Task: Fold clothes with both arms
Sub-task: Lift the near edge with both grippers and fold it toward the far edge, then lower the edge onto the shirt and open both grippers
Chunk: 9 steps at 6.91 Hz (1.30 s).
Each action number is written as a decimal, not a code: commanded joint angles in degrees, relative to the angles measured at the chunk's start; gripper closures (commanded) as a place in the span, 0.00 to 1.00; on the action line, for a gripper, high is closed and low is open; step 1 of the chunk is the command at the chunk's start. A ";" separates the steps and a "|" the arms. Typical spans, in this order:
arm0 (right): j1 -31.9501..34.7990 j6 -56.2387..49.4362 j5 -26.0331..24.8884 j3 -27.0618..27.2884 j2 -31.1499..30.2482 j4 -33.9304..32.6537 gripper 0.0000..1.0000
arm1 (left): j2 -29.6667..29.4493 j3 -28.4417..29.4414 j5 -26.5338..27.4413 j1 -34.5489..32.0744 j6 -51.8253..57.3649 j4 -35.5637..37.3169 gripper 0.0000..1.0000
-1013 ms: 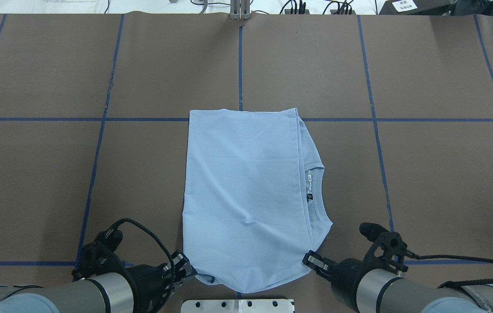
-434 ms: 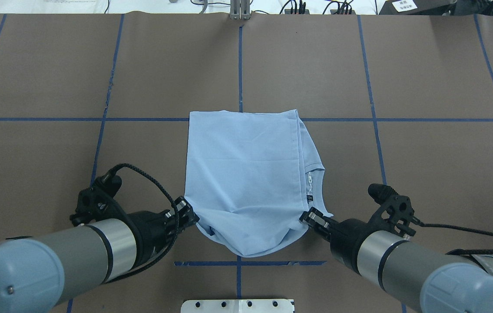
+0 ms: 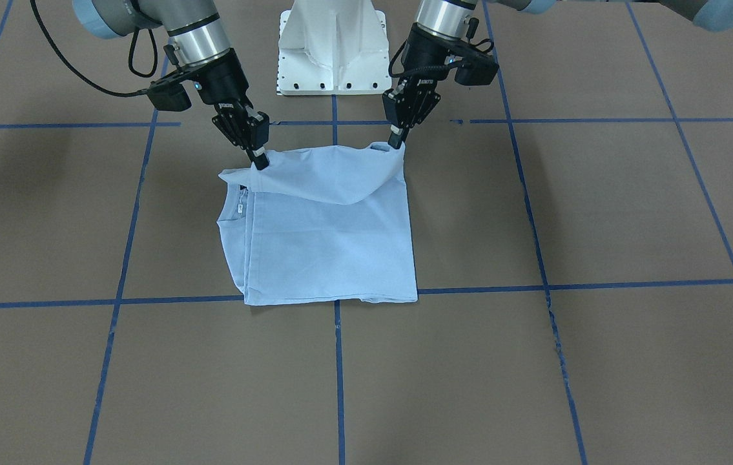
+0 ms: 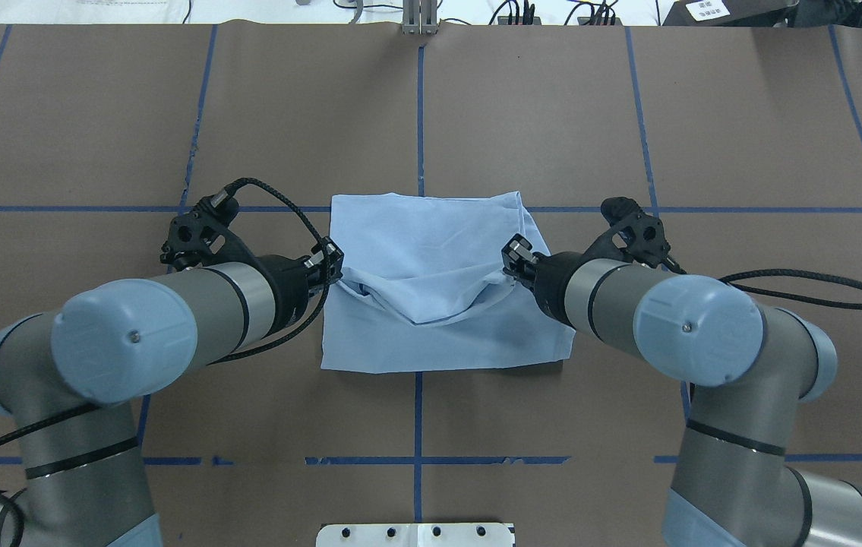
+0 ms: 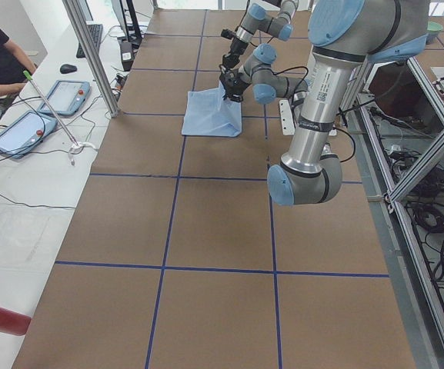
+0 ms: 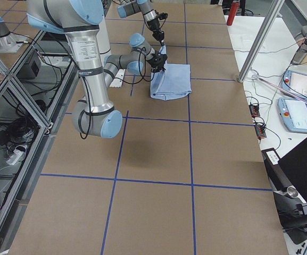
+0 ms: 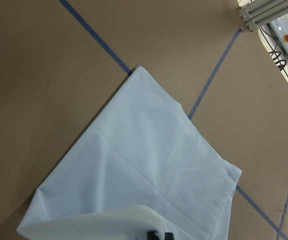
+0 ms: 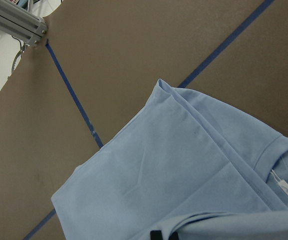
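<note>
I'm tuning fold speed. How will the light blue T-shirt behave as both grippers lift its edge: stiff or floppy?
Likely floppy: the T-shirt sags in a curve between the left gripper and right gripper. Probably light: two corner pinches hold the edge up. Its stacked layers may slide, since they lie offset on one side.

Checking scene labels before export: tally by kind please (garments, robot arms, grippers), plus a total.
Garments: 1, the light blue T-shirt
Robot arms: 2, left arm and right arm
Grippers: 2, left gripper and right gripper, each shut on the shirt's lifted edge
Total: 5
</note>
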 commanded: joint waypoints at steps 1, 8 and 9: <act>4.43 -1.44 3.98 -5.95 3.19 0.23 1.00 | -1.11 7.48 -0.27 -3.60 3.94 -5.80 1.00; 24.29 -27.02 27.78 -41.31 17.71 15.17 0.00 | -10.79 39.54 -2.63 -17.07 24.35 -29.47 0.54; 25.62 -27.38 30.16 -37.04 13.35 15.08 0.00 | -6.34 34.80 -9.78 -19.24 26.27 -29.64 0.55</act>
